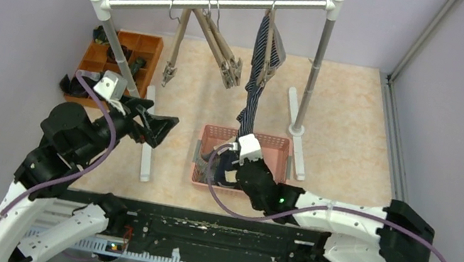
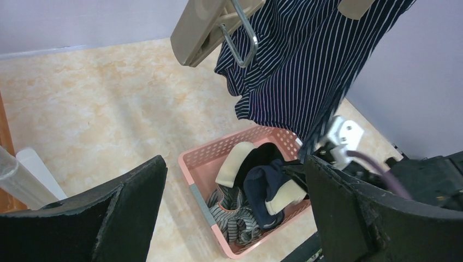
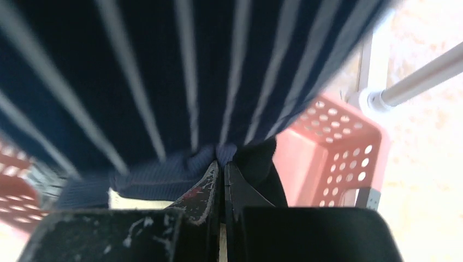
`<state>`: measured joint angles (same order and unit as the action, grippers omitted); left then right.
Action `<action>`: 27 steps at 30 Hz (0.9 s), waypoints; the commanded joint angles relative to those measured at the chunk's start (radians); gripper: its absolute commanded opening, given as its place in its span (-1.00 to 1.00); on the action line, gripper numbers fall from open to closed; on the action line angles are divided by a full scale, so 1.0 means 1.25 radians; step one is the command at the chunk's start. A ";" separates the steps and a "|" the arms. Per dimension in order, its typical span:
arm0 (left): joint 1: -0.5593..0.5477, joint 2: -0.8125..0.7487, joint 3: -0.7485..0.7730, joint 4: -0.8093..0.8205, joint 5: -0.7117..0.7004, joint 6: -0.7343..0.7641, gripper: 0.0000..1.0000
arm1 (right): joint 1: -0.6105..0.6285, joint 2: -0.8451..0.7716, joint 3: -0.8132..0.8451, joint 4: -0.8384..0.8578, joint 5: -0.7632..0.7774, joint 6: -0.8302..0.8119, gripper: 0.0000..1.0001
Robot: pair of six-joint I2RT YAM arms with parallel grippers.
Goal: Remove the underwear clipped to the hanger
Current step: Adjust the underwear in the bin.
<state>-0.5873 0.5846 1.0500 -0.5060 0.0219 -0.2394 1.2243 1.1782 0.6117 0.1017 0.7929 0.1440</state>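
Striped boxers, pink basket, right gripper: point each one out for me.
striped boxers (image 2: 306, 71): left wrist view, middle of the hanging cloth.
pink basket (image 2: 229, 143): left wrist view, far rim.
right gripper (image 3: 221, 166): right wrist view, between its shut fingertips, pinching the striped cloth.

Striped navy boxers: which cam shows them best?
Left wrist. It shows the striped boxers hanging above the pink basket, most of the cloth sharp. Top external gives only a narrow strip running down toward the basket. Right wrist: blurred stripes close up, right gripper shut on the cloth.
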 commanded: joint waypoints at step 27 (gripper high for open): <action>-0.001 0.061 0.055 0.071 0.373 -0.001 0.96 | 0.000 -0.412 0.023 -0.217 0.017 0.026 0.13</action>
<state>-0.5873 0.6281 1.0725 -0.4782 0.3569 -0.2321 1.2152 0.7090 0.6167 -0.1471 0.7593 0.1936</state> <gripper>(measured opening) 0.988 0.563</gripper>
